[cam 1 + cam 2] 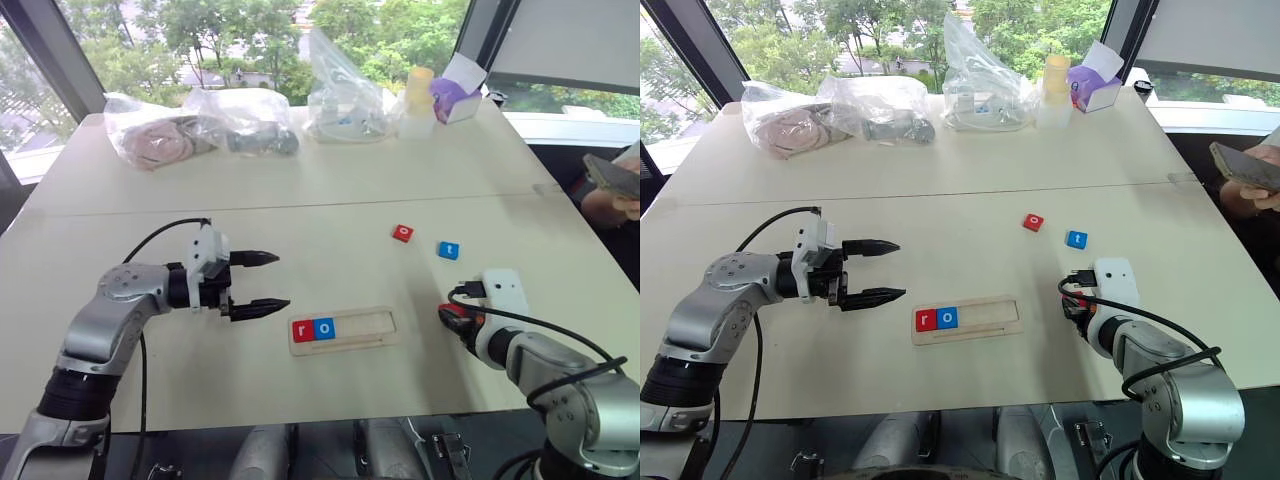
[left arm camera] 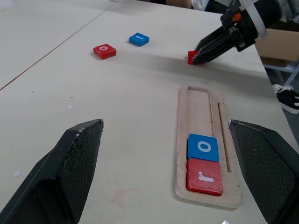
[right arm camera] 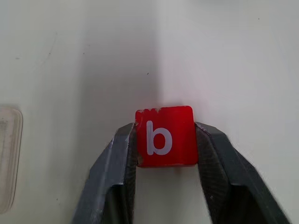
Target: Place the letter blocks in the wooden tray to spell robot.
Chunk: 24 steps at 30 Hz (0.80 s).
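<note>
Right wrist view — red b block (image 3: 164, 136) between right gripper (image 3: 166, 149) fingers, table (image 3: 233, 56) beneath

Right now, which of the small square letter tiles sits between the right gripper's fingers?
The red square tile marked b, between the right gripper's black fingers. The red r and blue o tiles lie in the light-wood tray; the others lie loose on the table.

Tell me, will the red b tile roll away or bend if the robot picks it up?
Probably not. The red b tile looks flat and square, so it should slide or lie still, not roll. Its edges look straight between the right end effector fingers, so it seems stiff. Being small and thin, it is likely light, though its smooth sides might slip.
</note>
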Motion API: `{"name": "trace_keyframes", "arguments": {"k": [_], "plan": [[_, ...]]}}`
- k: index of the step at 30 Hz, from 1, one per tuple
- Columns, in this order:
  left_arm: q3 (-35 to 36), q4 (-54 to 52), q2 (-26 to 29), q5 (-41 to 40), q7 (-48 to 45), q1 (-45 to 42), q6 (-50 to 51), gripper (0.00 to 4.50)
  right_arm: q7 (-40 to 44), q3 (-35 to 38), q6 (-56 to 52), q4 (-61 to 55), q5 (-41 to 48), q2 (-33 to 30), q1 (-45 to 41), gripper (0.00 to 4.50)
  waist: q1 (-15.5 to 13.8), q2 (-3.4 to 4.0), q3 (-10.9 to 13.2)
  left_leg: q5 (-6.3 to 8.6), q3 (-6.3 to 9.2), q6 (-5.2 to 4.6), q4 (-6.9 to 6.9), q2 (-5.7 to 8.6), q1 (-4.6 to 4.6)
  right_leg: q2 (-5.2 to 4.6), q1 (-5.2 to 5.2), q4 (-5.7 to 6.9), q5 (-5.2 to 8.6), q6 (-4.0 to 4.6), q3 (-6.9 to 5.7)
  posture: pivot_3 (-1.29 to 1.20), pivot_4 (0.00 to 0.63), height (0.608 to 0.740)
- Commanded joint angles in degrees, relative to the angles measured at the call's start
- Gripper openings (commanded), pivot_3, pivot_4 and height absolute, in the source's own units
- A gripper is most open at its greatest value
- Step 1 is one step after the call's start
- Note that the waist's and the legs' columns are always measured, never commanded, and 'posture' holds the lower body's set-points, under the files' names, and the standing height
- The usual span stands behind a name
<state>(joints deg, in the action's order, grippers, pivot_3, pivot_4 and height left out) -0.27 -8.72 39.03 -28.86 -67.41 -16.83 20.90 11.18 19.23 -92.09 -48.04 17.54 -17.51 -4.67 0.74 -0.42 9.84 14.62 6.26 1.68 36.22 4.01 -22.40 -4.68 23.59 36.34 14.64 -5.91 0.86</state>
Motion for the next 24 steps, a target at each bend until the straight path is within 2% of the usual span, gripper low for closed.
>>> {"name": "trace_keyframes", "arguments": {"k": [1, 2, 3, 6, 9, 11, 15, 20, 24], "plan": [[0.38, -0.42, 0.21, 0.13, -0.36, -0.87, -1.14, 4.5, 2.44, -0.96, -0.41, -3.31, 2.55, -5.58, -0.26, 3.67, -0.01, 0.02, 0.01, 0.0, -0.01, 0.0, 0.0, 0.02, 0.0, -0.02, 0.0, -0.01, 0.0, 0.0, 0.0, 0.0, 0.15, 0.74], [0.22, -0.24, 0.3, 0.18, -0.74, -1.02, -1.26, 4.5, 7.0, -1.58, 0.8, -2.9, 4.7, -12.24, -1.28, 4.27, -0.01, 0.03, 0.03, 0.0, -0.01, 0.0, 0.01, 0.02, 0.0, -0.02, -0.03, -0.02, 0.0, 0.0, -0.01, 0.0, 0.15, 0.74], [0.06, -0.02, 0.36, 0.23, -1.1, -1.18, -1.38, 4.5, 12.1, -2.36, 3.35, -2.0, 6.6, -19.35, -1.85, 4.39, 0.0, 0.17, 0.11, 0.0, 0.0, 0.0, 0.03, 0.02, -0.01, -0.02, -0.04, -0.04, 0.01, 0.0, -0.03, 0.0, 0.15, 0.74], [-0.37, 0.46, 0.35, 0.22, -2.13, -1.68, -1.72, 4.5, 26.86, -3.46, 15.51, 1.57, 10.28, -34.59, -1.18, 4.39, -0.04, 0.22, 0.26, -0.02, -0.07, -0.11, 0.04, 0.07, -0.01, -0.08, -0.14, -0.17, 0.01, -0.03, -0.06, 0.0, 0.15, 0.74], [-0.75, 0.63, 0.1, -0.52, -3.39, -2.2, -1.42, 4.5, 40.96, -4.85, 34.0, 10.65, 9.7, -41.93, -0.44, 4.39, 0.1, 0.04, 0.31, -0.01, -0.03, -0.11, 0.04, -0.05, 0.02, 0.01, -0.25, -0.22, 0.02, -0.07, -0.21, 0.0, 0.15, 0.74], [-0.89, 0.63, -0.02, -0.6, -3.82, -2.35, -1.2, 4.5, 46.84, -6.48, 43.79, 15.99, 8.08, -44.27, 0.43, 4.39, 0.03, 0.02, 0.33, -0.01, -0.05, -0.12, 0.04, -0.06, 0.03, 0.02, -0.26, -0.22, 0.01, -0.08, -0.22, 0.0, 0.15, 0.74], [-1.68, -0.59, -0.28, -0.64, -5.04, -2.33, -1.45, 4.5, 57.78, -15.98, 67.09, 37.46, 1.42, -42.92, -7.83, 4.39, 0.28, -0.01, 0.37, -0.01, -0.14, -0.12, 0.14, -0.04, 0.03, -0.02, -0.27, -0.21, -0.04, -0.13, -0.15, 0.0, 0.15, 0.74], [-1.25, -4.16, 0.82, -1.82, -6.42, 0.23, -0.88, 4.5, 61.91, -21.15, 77.34, 47.08, -3.08, -41.52, -11.55, 4.39, 0.04, 0.0, 0.38, -0.01, -0.1, -0.11, 0.12, -0.05, 0.02, -0.02, -0.22, -0.17, -0.05, -0.13, -0.1, 0.0, 0.15, 0.74], [-0.08, -6.35, 2.23, -2.63, -6.7, 1.85, -0.31, 4.5, 63.81, -22.45, 81.46, 49.03, -4.43, -41.59, -9.65, 4.39, -0.08, 0.02, 0.39, -0.01, -0.09, -0.1, 0.06, -0.03, 0.0, -0.05, -0.17, -0.18, -0.05, -0.12, -0.06, 0.0, 0.15, 0.74]]}}
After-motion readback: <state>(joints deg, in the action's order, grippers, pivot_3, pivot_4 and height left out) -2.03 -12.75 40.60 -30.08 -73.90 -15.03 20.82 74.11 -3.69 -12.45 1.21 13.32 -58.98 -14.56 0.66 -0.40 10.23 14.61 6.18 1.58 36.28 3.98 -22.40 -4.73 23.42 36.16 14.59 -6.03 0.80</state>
